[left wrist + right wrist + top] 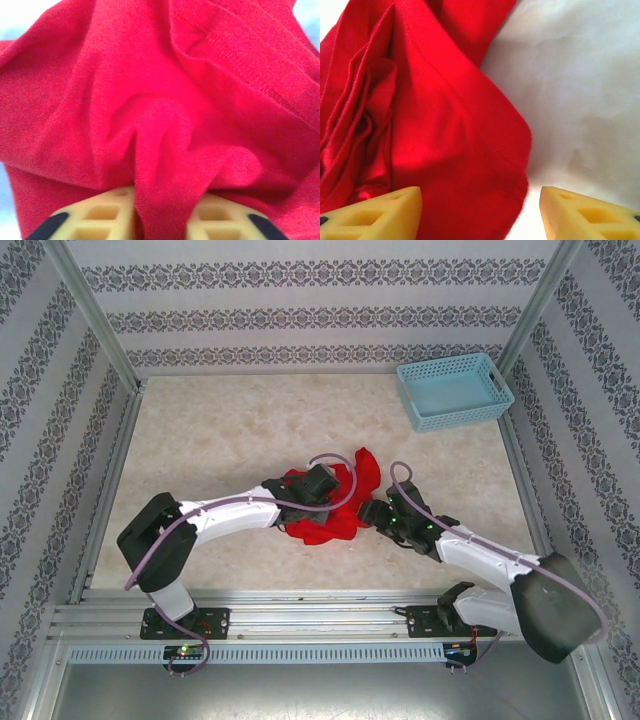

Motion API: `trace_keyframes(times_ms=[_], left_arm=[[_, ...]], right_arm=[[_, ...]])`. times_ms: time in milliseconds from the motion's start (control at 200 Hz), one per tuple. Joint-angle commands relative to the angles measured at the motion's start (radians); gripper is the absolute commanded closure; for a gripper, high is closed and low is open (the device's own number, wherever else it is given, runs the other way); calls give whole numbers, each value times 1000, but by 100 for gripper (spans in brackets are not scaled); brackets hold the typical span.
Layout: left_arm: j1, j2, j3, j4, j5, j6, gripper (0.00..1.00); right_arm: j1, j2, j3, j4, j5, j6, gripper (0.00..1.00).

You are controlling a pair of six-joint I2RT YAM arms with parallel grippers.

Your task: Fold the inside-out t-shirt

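Red t-shirt [325,525] lies crumpled mid-bench, nothing folded yet; left jaws clamp its cloth, right jaws stand apart.

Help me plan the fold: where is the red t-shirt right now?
Top view: the t-shirt lies bunched at the near centre of the table, between the left gripper, pinching a fold, and the open right gripper.

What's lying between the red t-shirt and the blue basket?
Nothing: the top view shows bare beige tabletop between the red t-shirt and the light blue basket.
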Motion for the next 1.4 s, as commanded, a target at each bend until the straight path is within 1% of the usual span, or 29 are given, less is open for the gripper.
trace_keyframes(times_ms=[0,135,220,250,380,475,530,595,625,734,799,864,884,909,934,959,974,979,989,1014,1044,1099,1144,1194,1284,1324,1399], left_arm=[[28,-82,-55,56,-9,-51,85],[86,-195,-176,123,-7,-132,96],[143,-296,-286,170,-3,-209,96],[162,-335,-325,185,-5,-235,96],[215,-524,-490,173,-88,-345,96],[247,-659,-599,112,-143,-436,93],[259,-731,-651,74,-162,-486,90],[273,-803,-702,26,-174,-533,83],[281,-832,-718,-10,-185,-562,78],[325,-917,-761,-119,-182,-621,70],[365,-951,-752,-187,-185,-616,62],[413,-979,-722,-238,-174,-576,55],[424,-986,-709,-256,-176,-563,52],[434,-992,-686,-274,-180,-540,48],[441,-996,-664,-274,-181,-506,43],[444,-991,-641,-261,-177,-465,38],[445,-986,-625,-250,-170,-434,35],[445,-983,-621,-246,-167,-425,35],[445,-977,-606,-240,-161,-410,34],[445,-954,-576,-220,-138,-364,33],[445,-913,-537,-184,-83,-309,32],[437,-808,-458,-127,39,-217,29],[408,-702,-373,-138,79,-168,26],[350,-594,-291,-167,65,-121,21],[240,-422,-179,-208,-11,-79,14],[210,-363,-146,-216,-19,-72,12],[172,-278,-107,-214,-25,-68,7]], right_arm=[[17,50,44,120,-26,19,48],[21,68,52,101,-7,27,79],[21,26,49,-7,65,21,96],[21,0,49,-57,102,14,100],[22,-156,40,-311,273,-9,100],[22,-283,30,-528,405,17,100],[19,-354,13,-609,445,33,100],[18,-418,-11,-690,471,75,100],[17,-439,-22,-716,475,91,100],[10,-484,-43,-775,520,136,100],[-23,-492,-24,-796,546,105,100],[-70,-496,12,-785,536,25,100],[-83,-494,25,-786,531,2,94],[-97,-489,44,-791,528,-17,83],[-107,-484,62,-794,532,-36,72],[-113,-476,81,-792,536,-63,64],[-114,-471,91,-790,540,-79,60],[-114,-471,91,-790,540,-79,60],[-115,-467,102,-790,546,-91,56],[-115,-456,118,-789,554,-108,52],[-115,-441,140,-776,558,-132,47],[-113,-401,163,-716,514,-188,42],[-108,-352,183,-687,486,-199,39],[-98,-291,196,-639,448,-216,37],[-86,-186,201,-536,346,-233,37],[-78,-144,198,-482,304,-239,37],[-53,-69,205,-418,262,-236,37]])
